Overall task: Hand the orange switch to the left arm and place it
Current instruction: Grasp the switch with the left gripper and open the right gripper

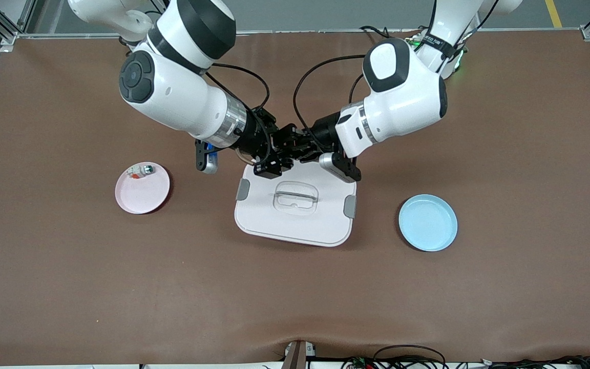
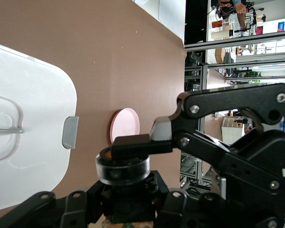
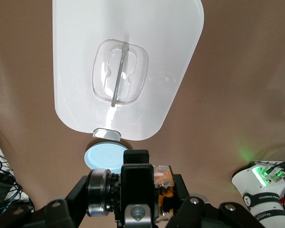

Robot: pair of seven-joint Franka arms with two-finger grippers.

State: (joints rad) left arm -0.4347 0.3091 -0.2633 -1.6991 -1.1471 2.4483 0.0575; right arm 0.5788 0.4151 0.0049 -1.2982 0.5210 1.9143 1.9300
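The orange switch [image 3: 162,180] is a small black cylinder with a silver ring and an orange end. My right gripper [image 3: 137,187] is shut on it; one finger [image 3: 136,178] covers its middle. Both grippers meet over the edge of the white box [image 1: 295,215] that is farthest from the front camera: the right gripper [image 1: 278,149] comes from the right arm's end, the left gripper [image 1: 301,146] from the left arm's end. In the left wrist view the switch's ring [image 2: 128,167] lies right at my left gripper [image 2: 128,202], with the right gripper's finger [image 2: 133,145] on it.
A pink plate [image 1: 144,195] lies toward the right arm's end, with a small white part [image 1: 144,170] on its rim. A blue plate [image 1: 428,223] lies toward the left arm's end. The box has a clear lid handle [image 1: 296,197] and grey latches [image 1: 349,206].
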